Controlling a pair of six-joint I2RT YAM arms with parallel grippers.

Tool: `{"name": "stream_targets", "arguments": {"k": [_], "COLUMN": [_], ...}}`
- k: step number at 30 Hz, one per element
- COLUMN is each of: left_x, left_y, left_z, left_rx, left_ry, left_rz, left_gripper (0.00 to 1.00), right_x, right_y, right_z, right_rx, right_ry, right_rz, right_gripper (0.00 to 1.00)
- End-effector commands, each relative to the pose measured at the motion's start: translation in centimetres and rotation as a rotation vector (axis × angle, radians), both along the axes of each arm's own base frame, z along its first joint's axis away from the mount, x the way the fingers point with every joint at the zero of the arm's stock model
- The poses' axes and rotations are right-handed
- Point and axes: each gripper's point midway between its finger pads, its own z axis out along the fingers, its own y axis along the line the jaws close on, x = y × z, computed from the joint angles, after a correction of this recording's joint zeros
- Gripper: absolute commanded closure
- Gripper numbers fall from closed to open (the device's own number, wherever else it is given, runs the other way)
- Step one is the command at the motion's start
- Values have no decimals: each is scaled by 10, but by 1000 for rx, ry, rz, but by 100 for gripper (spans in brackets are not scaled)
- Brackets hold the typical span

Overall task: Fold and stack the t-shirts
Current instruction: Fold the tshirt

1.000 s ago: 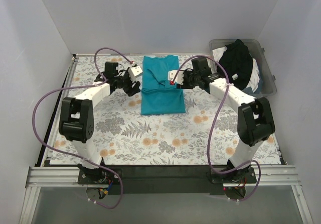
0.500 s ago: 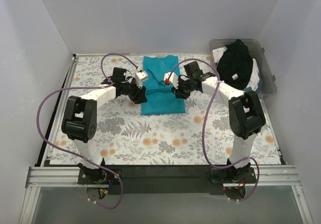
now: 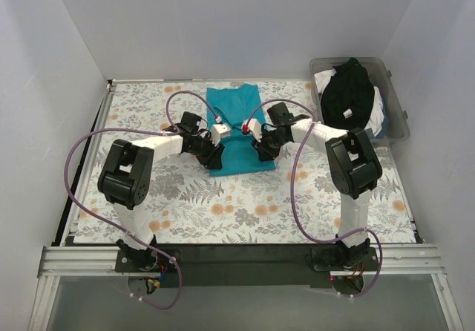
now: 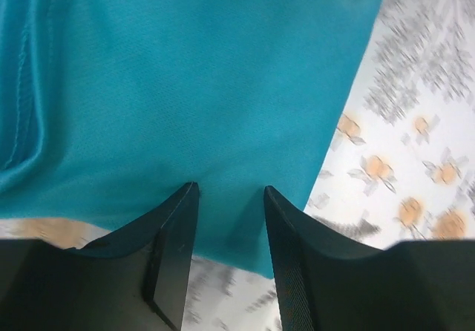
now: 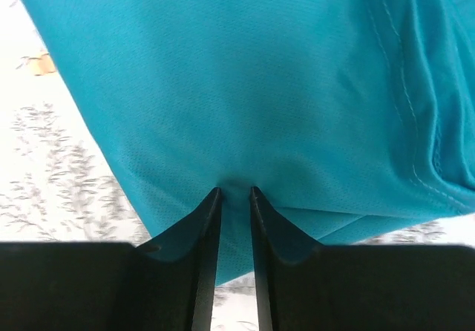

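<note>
A table [image 3: 223, 212] under a floral cloth fills the overhead view. A teal t-shirt [image 3: 236, 112] lies flat at upper centre, partly folded into a tall strip. A clear bin [image 3: 398, 123] at the upper right holds a black t-shirt [image 3: 349, 93] heaped on whitish cloth.

Both arms reach in to the teal t-shirt's lower edge. The left claw [image 4: 228, 190] is at its lower left corner, its fingers apart with teal cloth lying in the gap. The right claw [image 5: 235, 191] is at the lower right corner, its fingers almost together and pinching a small pucker of cloth.

The main risk is uneven holds. If the left claw does not close on the hem, a lift would raise only the right corner and the fold would come out skewed. The right pinch looks shallow, so the hem could slip free. Either claw could also catch the floral cloth beneath and drag it.

In the overhead view the arms hide some of the shirt just above its lower corners. Neither wrist view shows how many layers sit between the fingers. The left wrist view is blurred at the right. How many shirts the bin holds cannot be told.
</note>
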Motion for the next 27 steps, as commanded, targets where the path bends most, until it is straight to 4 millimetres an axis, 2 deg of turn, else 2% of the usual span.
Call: {"name": "stream_targets", "arguments": {"k": [1, 4, 5, 6, 9, 10, 11, 13, 14, 15, 16, 18, 23, 24, 25, 26, 27], "left_x": [-72, -112, -125, -138, -157, -159, -163, -160, -158, -154, -141, -127, -69, -61, -55, -50, -45], "left_y": [21, 26, 30, 31, 32, 29, 28, 22, 19, 18, 15, 13, 20, 24, 25, 26, 27], "left_z": [-19, -11, -8, 1, 27, 36, 48, 69, 79, 84, 91, 95, 98, 97, 96, 88, 87], "left_rx": [107, 97, 100, 79, 38, 16, -1, -43, -59, -67, -69, -70, -81, -82, -77, -69, -61], "left_ry": [157, 204, 225, 220, 206, 203, 203, 187, 168, 143, 89, 46, -19, -8, -25, -5, -11], "left_rz": [-62, -118, -138, -158, -195, -200, -199, -202, -193, -191, -179, -162, -132, -117, -144, -143, -144], "left_gripper": [61, 61, 61, 61, 61, 61, 60, 60, 59, 59, 59, 58, 55, 53, 52, 51, 50], "right_x": [-70, -103, -122, -141, -184, -187, -186, -167, -150, -144, -137, -122, -95, -88, -81, -77, -72], "right_y": [-10, -3, -7, 0, 3, 4, 5, 4, 5, 3, 3, 3, 3, 3, 5, 6, 5], "right_z": [-21, -5, 2, 9, 30, 38, 51, 68, 81, 85, 87, 89, 69, 69, 66, 65, 63], "right_rx": [-59, -27, -21, -3, 31, 47, 70, 80, 101, 100, 100, 81, 5, 6, 3, 2, -10], "right_ry": [200, 232, 253, 280, 305, 297, 266, 193, 145, 133, 122, 75, 57, 54, 58, 56, 56], "right_rz": [19, 53, 64, 101, 166, 166, 164, 139, 128, 117, 107, 97, 76, 65, 61, 57, 50], "right_gripper": [73, 73, 73, 73, 70, 67, 66, 61, 59, 57, 54, 54, 49, 46, 36, 31, 29]}}
